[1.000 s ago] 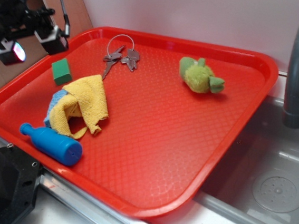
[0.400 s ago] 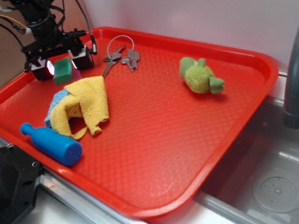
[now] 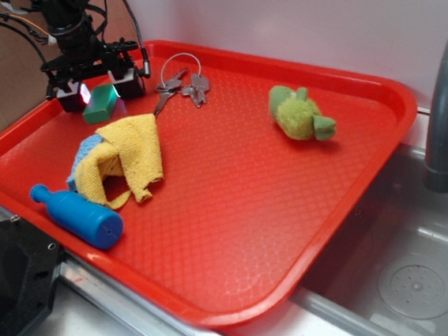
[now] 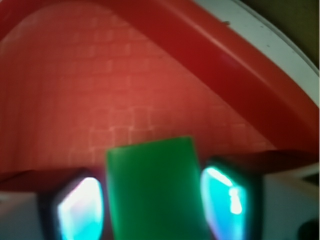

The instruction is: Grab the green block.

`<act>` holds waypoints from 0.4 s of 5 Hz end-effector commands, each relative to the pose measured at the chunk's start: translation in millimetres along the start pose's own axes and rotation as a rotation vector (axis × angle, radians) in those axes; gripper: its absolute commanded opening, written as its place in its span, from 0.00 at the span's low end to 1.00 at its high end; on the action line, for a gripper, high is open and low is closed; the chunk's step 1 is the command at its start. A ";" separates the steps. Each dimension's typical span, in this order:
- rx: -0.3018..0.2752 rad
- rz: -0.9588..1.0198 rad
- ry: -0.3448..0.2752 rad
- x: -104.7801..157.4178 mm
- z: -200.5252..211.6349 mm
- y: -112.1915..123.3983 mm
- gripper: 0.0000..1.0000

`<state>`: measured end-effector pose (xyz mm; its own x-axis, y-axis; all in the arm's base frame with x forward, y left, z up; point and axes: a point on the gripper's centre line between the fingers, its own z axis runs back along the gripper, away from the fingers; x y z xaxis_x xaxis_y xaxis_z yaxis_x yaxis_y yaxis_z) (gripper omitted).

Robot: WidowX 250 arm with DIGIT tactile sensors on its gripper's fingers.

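Note:
The green block [image 3: 100, 104] lies near the far left corner of the red tray [image 3: 233, 183]. It looks slightly turned. My gripper [image 3: 99, 91] is down over it, open, with one finger on each side. In the wrist view the green block [image 4: 152, 190] fills the space between the two glowing fingertips of the gripper [image 4: 154, 202]. A thin gap shows on each side, and the left pad [image 4: 80, 210] and the right pad [image 4: 222, 197] are not pressed against it.
A yellow cloth [image 3: 123, 154] over a blue one lies just in front of the block. A blue bottle [image 3: 78, 214] lies at the tray's near left edge. Keys [image 3: 180, 85] lie right of the gripper and a green plush toy [image 3: 300, 114] further right. A grey faucet [image 3: 444, 107] and a sink [image 3: 409, 277] are at the right.
The gripper has come down from the upper left and now straddles the green block. The block has shifted and turned a little to the right.

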<state>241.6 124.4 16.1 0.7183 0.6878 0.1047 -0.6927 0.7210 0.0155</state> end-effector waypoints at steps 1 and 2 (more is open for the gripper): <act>-0.126 -0.452 -0.040 -48.6 112.4 -24.3 0.00; -0.126 -0.649 -0.028 -78.7 152.7 -33.6 0.00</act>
<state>202.4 17.3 147.9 0.9895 0.1081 0.0954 -0.1050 0.9938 -0.0372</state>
